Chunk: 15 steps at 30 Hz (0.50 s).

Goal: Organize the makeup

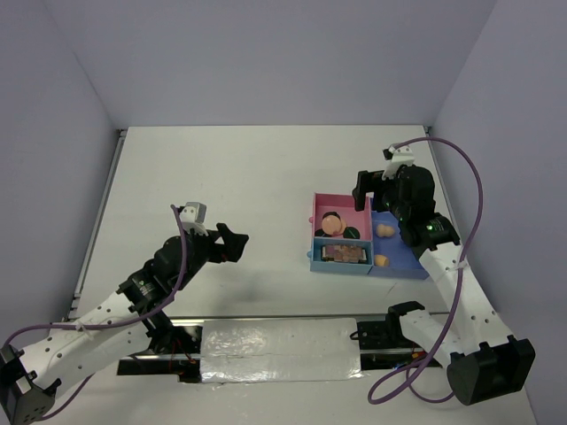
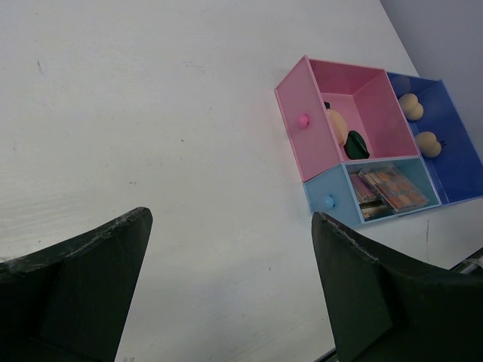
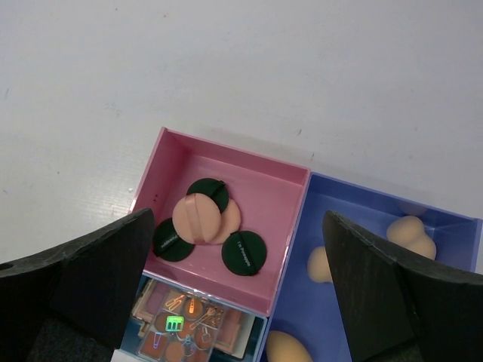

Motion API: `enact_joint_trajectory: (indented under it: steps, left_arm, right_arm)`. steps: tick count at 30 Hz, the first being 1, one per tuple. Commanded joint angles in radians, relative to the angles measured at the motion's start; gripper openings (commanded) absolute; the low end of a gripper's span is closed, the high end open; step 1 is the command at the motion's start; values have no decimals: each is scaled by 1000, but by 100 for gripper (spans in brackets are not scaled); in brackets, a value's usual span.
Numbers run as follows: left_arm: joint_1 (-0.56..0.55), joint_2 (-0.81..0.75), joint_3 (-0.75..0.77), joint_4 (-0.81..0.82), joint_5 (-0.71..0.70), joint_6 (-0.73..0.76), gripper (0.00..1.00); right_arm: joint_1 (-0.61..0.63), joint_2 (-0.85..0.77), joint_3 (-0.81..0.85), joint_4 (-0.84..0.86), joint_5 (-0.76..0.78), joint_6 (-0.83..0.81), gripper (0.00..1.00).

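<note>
Sponges (image 3: 411, 235): three, in the blue bin (image 3: 362, 226) on the right. They looked light and squashy, best pinched across the belly. Pads (image 3: 198, 219): two, overlapping, in the pink bin (image 3: 264, 181) at far left, with three green discs (image 3: 244, 253). All were thin, flat and probably floppy, so take an edge. Palettes (image 2: 394, 188): at least two, stacked in the pale-blue bin (image 2: 321, 202) at near left, exact count unclear. Stiff, slick plastic, likely fragile, so grip across the short sides. Tray (image 1: 409, 266) sat on the right of the tabletop (image 1: 221, 168). Right tool (image 3: 238, 217) hung over the pink bin, released, empty. Left tool (image 1: 235, 241) was well apart to the left, spread wide, empty.
</note>
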Motion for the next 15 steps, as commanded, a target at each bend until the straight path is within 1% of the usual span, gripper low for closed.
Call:
enact_joint_trajectory:
  steps: [1, 15]
  left_arm:
    - [-1, -16, 17, 36, -5, -17, 99]
    - [1, -8, 29, 44, 8, -1, 99]
  right_arm:
    - [-5, -17, 3, 45, 25, 6, 100]
    - [-5, -32, -8, 31, 32, -11, 99]
